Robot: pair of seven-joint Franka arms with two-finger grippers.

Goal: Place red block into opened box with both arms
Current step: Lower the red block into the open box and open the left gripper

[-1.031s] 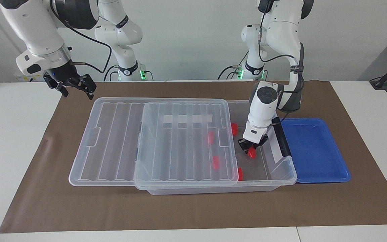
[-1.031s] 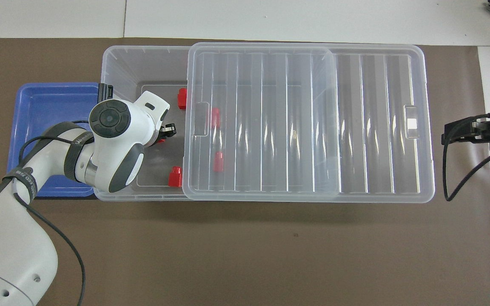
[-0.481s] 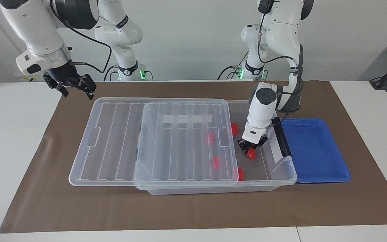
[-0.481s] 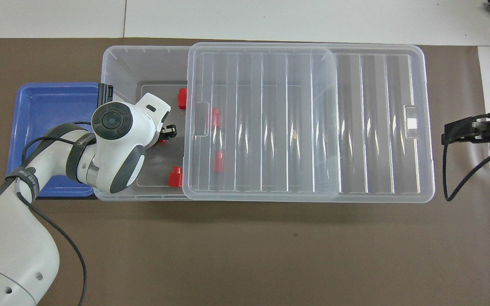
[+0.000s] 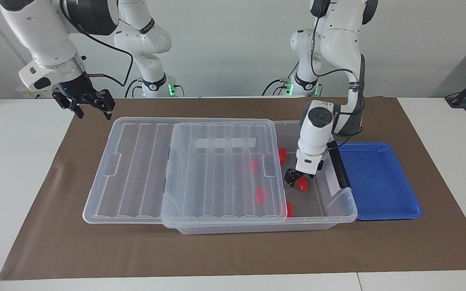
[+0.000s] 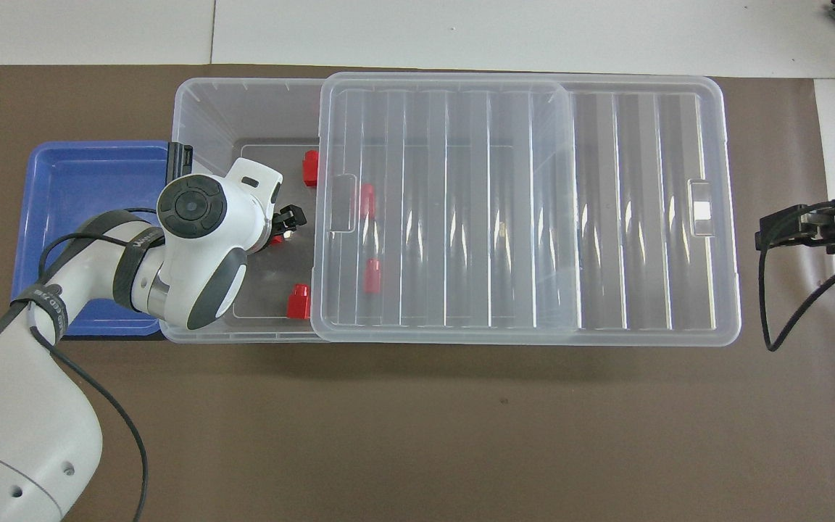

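The clear box (image 5: 338, 210) lies across the mat, and its ribbed lid (image 5: 217, 169) is slid toward the right arm's end, leaving the end by the black handle (image 5: 340, 169) uncovered. My left gripper (image 5: 299, 180) reaches down into that uncovered end. It stands open just above a red block (image 5: 302, 185) that lies on the box floor, partly hidden under the wrist in the overhead view (image 6: 275, 239). Several more red blocks lie in the box, two in the uncovered part (image 5: 282, 155) (image 5: 289, 209) and two under the lid (image 5: 254, 165) (image 5: 260, 195). My right gripper (image 5: 91, 106) waits open in the air over the mat, off the lid's end.
A shallow blue tray (image 5: 378, 178) sits against the box's handle end, toward the left arm's end of the table. The brown mat (image 5: 233, 250) lies under everything. The left arm's forearm (image 6: 193, 290) hangs over the tray and the box's rim.
My left gripper has opened and let go of the red block, which now rests on the box floor. The right arm has barely shifted.
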